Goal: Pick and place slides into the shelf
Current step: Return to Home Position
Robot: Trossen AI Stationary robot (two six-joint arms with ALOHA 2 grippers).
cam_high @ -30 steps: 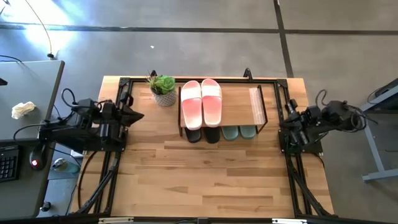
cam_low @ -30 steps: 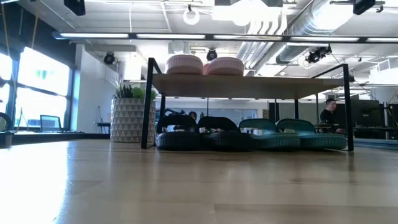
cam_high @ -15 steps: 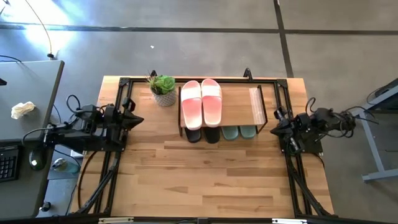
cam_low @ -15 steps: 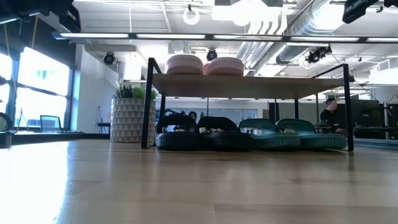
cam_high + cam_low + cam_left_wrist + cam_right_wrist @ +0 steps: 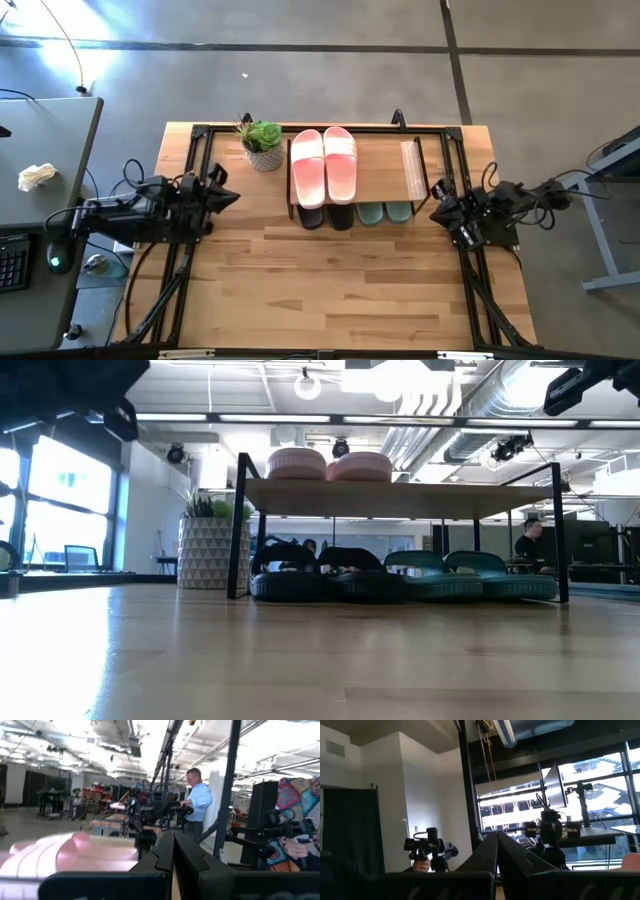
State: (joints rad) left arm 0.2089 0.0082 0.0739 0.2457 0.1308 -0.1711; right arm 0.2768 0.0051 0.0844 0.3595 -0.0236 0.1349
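Observation:
The shelf [image 5: 385,170] stands at the far middle of the table. Two pink slides [image 5: 323,165] lie side by side on the left half of its plank top. Under the plank, on the table, two black slides [image 5: 320,575] sit at the left and two green slides [image 5: 470,575] at the right. My left gripper [image 5: 232,197] hangs shut over the table's left edge, pointing toward the shelf. My right gripper [image 5: 437,211] hangs shut over the right edge, also pointing inward. Both are clear of the slides and hold nothing. In the left wrist view the shut fingers [image 5: 173,851] point past the pink slides [image 5: 75,852].
A potted plant [image 5: 263,143] stands just left of the shelf. A black metal frame [image 5: 196,160] runs along the table's edges. The near half of the wooden table [image 5: 330,290] is bare board. People stand in the room beyond, one in a blue shirt [image 5: 200,800].
Both arms have sunk, and both grippers stay shut. My left gripper has come almost straight down. My right gripper has swung toward the table's left and near edges, tipping down. The slides have not moved.

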